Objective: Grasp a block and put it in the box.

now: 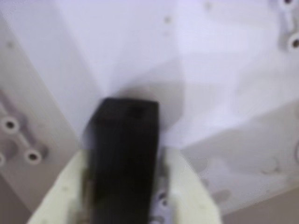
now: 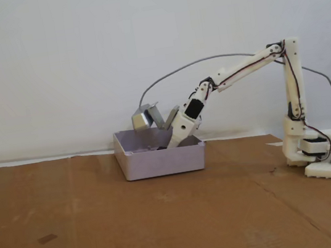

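Wrist view: two cream fingers rise from the bottom edge, one on each side of the block, pressed to its flanks and holding it. Gripper closed narrow on that block; the view is soft and blurred, so the contact edges are not crisp.

No brand, label or writing can be read on anything in either view.

Block: long axis runs up the wrist view, from between the fingers toward the box floor, far end leading. Matte black, squared edges, longer than wide as seen here. The far end face shows a small dark recess, its details blurred.

Block hangs over the pale lilac floor of the box, a soft shadow under and around its far end. Whether it touches the floor cannot be told. Raised round bosses sit at the left and upper right edges of the wrist view.

Fixed view: gripper dips inside the box, below the rim; the block is hidden there. The silver-grey camera housing sits above the rim. White arm reaches from its base at right. Box rests on a brown cardboard surface.
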{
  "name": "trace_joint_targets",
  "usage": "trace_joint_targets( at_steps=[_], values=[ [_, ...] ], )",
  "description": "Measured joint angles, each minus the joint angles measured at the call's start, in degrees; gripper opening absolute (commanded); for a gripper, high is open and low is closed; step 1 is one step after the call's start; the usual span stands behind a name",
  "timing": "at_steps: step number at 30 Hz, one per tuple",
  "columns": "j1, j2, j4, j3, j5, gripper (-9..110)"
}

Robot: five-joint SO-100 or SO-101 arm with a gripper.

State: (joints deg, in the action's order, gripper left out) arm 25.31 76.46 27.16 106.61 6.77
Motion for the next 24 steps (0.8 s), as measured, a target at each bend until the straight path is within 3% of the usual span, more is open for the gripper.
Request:
trace_joint_targets(
  at_steps=[6, 14, 24],
  values=[
    [-1.0, 0.0, -0.3, 0.0, -0.5, 22],
    [-1.1, 0.0, -0.3, 0.0, -0.5, 37],
    [-1.1, 0.0, -0.3, 0.0, -0.5, 38]
  ],
)
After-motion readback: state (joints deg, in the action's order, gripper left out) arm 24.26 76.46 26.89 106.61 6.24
